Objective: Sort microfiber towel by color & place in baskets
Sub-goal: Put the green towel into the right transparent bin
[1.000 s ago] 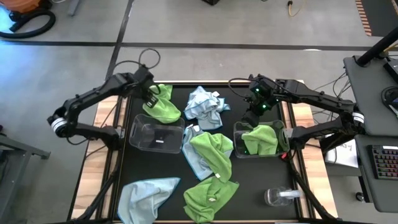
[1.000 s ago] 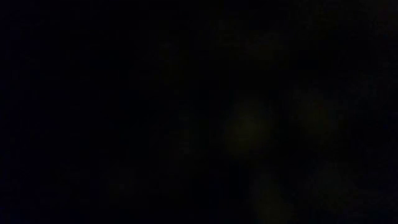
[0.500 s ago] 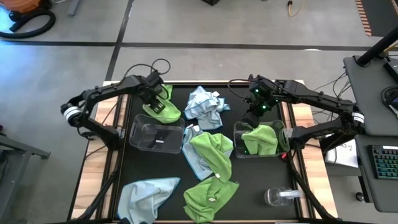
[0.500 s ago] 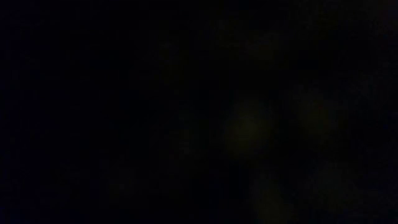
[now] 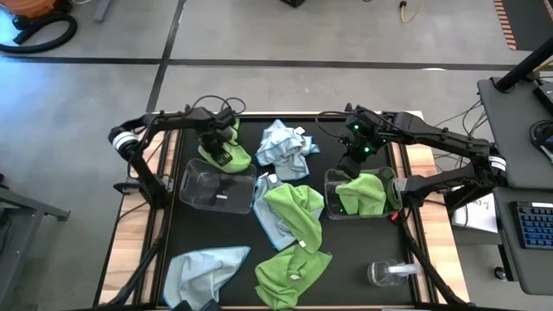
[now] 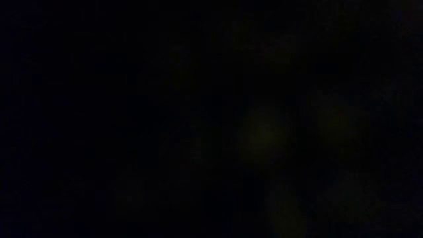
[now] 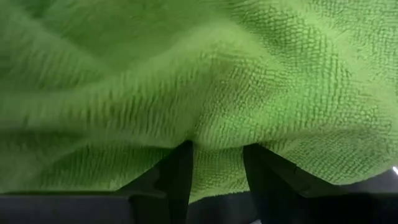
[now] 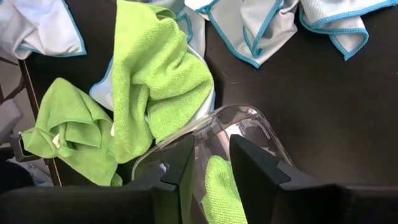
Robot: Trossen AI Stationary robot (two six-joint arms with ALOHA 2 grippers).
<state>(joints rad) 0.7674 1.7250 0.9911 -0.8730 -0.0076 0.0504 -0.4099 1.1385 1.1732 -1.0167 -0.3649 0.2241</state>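
Two dark robot arms work over a black surface [image 5: 346, 259] strewn with microfiber cloths. The left hand [image 5: 218, 142] presses down into a lime green towel [image 5: 226, 149] at the far left of the surface, its two fingers [image 7: 176, 180] spread apart and sunk against the cloth, which fills the left wrist view; whether the fabric is actually pinched cannot be told. Just in front of that towel stands an empty clear basket [image 5: 192, 192]. The right hand [image 5: 349, 164] hangs over the far edge of the second clear basket [image 5: 332, 180], fingers [image 8: 249, 167] parted with nothing between them, and a green towel [image 5: 363, 193] lies bunched inside that basket. A crumpled pale blue towel [image 5: 283, 147] sits between the two hands at the far side. At the centre a green towel [image 5: 295, 211] lies draped over a blue one [image 5: 268, 216], with another green towel [image 5: 292, 271] and a blue towel [image 5: 203, 269] near the front edge. A small clear round container [image 5: 387, 273] rests at the front right. The low view is dark
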